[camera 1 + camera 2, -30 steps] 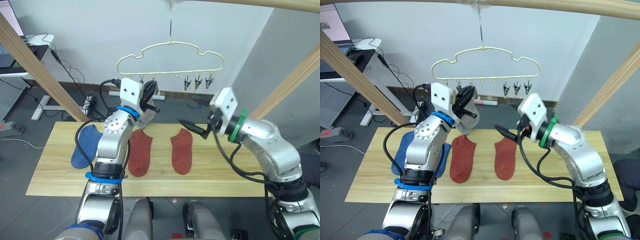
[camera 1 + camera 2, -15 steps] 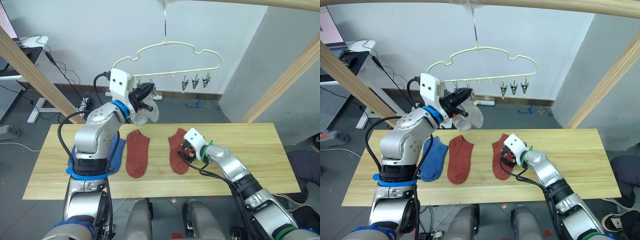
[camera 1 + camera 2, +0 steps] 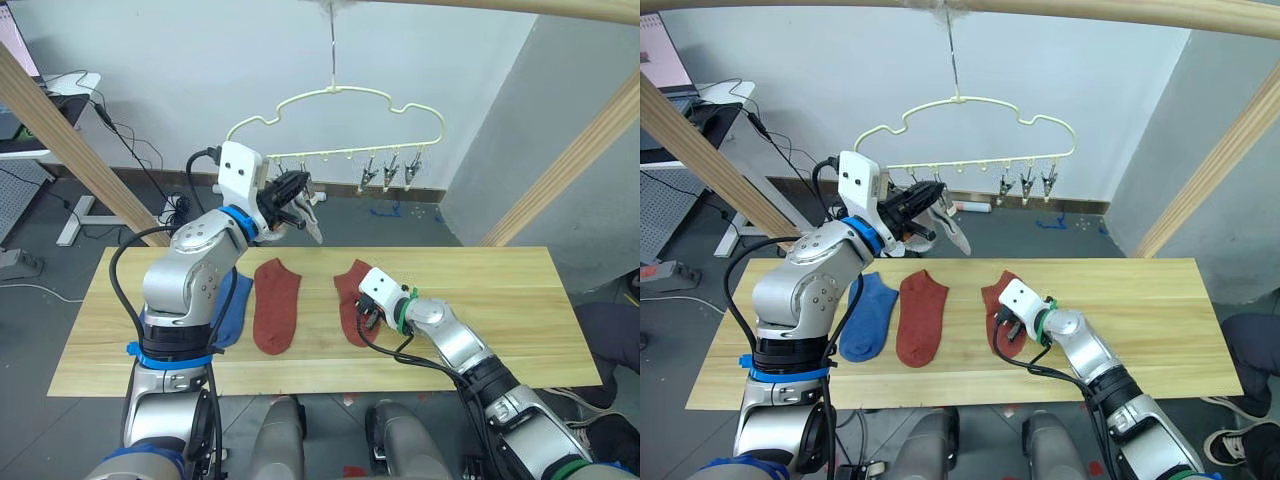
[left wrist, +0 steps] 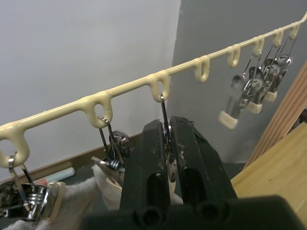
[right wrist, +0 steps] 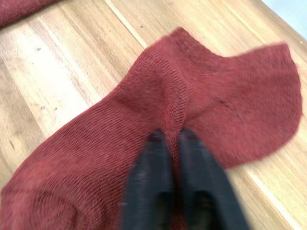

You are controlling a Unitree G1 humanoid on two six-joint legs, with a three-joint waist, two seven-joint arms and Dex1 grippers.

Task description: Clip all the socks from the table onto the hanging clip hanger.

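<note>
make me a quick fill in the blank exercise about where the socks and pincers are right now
1. The right pincer is pinching a fold of a ____-coloured sock lying on the table.
2. The left pincer is shut on the wire of a metal ____ hanging from the clip hanger.
3. Between the pinched sock and the blue sock lies one more ____ sock.
4. A light grey sock hangs beside the ____ pincer.

Missing words: rust-red; clip; rust-red; left

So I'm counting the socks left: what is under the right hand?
The right hand pinches a fold of a rust-red sock that lies on the table. The part of the sock beneath its fingers is covered.
</note>
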